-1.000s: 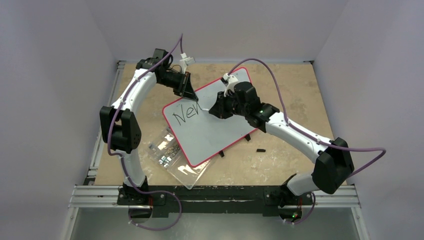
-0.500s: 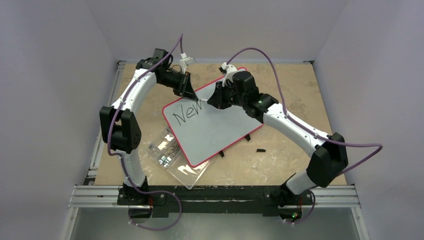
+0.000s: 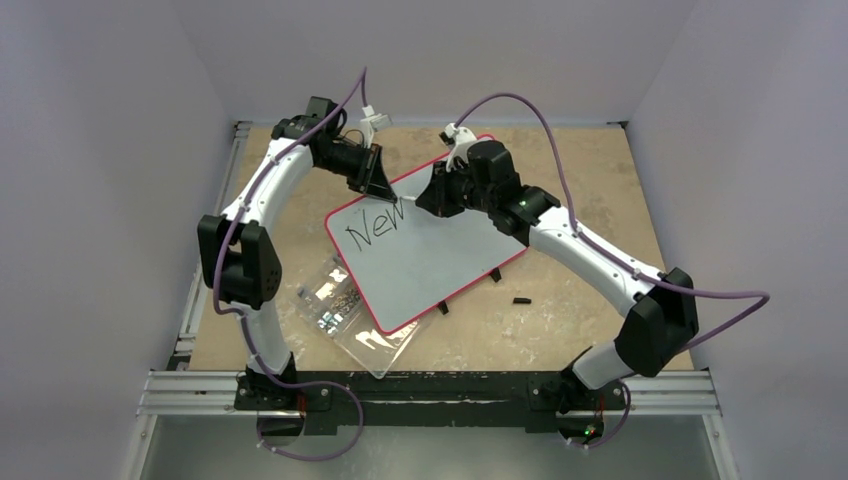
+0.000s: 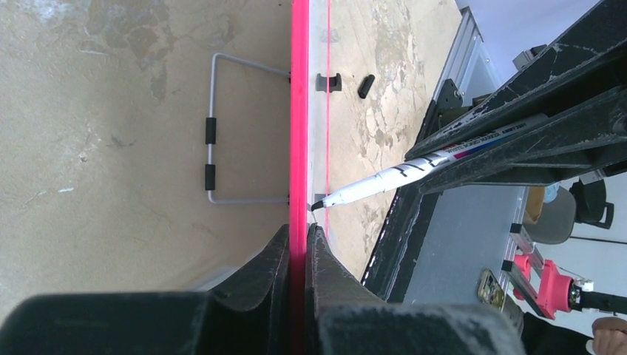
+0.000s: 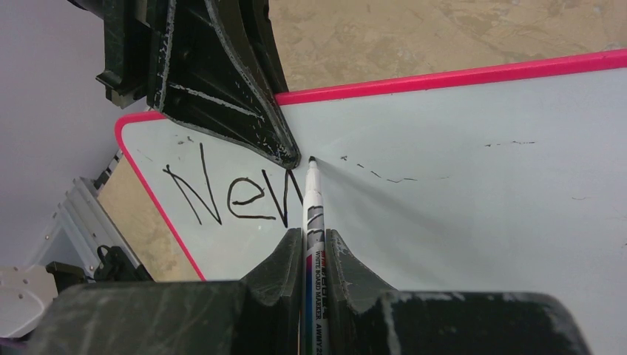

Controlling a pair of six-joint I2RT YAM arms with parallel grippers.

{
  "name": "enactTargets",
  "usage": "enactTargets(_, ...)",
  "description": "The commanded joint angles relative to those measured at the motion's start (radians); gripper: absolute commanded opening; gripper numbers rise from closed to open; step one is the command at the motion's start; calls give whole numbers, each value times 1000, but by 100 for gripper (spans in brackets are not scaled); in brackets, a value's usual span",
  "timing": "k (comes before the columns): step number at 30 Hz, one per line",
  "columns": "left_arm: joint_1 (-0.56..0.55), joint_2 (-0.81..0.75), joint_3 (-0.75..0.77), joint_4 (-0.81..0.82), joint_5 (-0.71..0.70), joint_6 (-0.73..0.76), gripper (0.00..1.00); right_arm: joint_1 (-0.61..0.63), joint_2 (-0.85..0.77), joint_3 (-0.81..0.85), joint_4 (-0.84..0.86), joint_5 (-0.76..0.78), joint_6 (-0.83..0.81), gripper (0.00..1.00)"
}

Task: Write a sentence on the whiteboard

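Nearest the arm bases, a clear box (image 3: pixel 345 315) of small parts lies on the table (image 3: pixel 590 190), against the near left edge of the whiteboard (image 3: pixel 430 265). The whiteboard sits askew at mid-table on small black feet, its red rim running diagonally from near left to far right. A small black piece (image 3: pixel 521 299) lies on the table just off its right side. Of the sentence (image 3: pixel 372 225), only "New" stands written, in thin black strokes at the whiteboard's far left corner. The right gripper (image 5: pixel 309 240) reaches in from the right, its fingers clamped on a marker (image 5: pixel 311 214) that points at the whiteboard; the tip is at the surface just past the "w", though whether it touches I cannot tell. Right beside that tip, the left gripper (image 4: pixel 299 233) comes over the far edge and is pinched on the red rim, one finger on each face of the whiteboard. Under the whiteboard, the left wrist view shows a wire stand (image 4: pixel 214 159) against the table.
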Motion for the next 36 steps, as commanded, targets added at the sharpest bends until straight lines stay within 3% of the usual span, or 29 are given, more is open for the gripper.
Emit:
enactTargets(1,-37,-67,-11,-27,-73,69,0,-7,-84,39,-17,16,-29,0)
enactTargets(24,-36,-156,-96,55,-105,7,0,-11,-254,-114,8,86,-96,0)
enactTargets(36,-36,-177,-110,59,-105,7,0,-35,-204,-98,23,108,-103,0)
